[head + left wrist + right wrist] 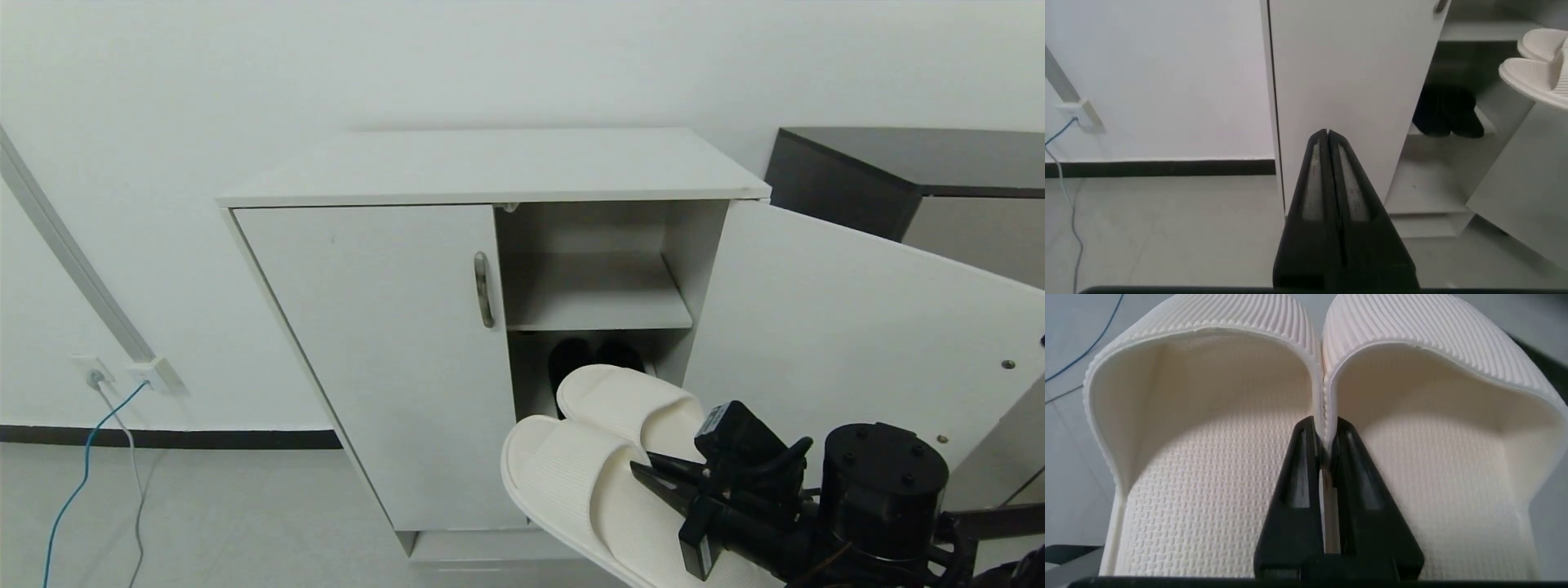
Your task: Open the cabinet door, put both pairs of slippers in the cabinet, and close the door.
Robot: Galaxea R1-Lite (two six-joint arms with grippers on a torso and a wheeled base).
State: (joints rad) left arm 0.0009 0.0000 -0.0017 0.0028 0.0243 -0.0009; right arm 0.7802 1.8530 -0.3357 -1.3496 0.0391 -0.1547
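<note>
Slippers, white pair [604,457], clamped by touching inner edges in right gripper [645,472] jaws at lower centre of head view, toes and long axes aimed up-left at open right half of cabinet [490,167], near its lower compartment. Black slippers [592,359] already lodged there under shelf [596,306], door [857,327] swung wide at right. Left gripper [1327,137] farther off, jaws pressed together on nothing.
</note>
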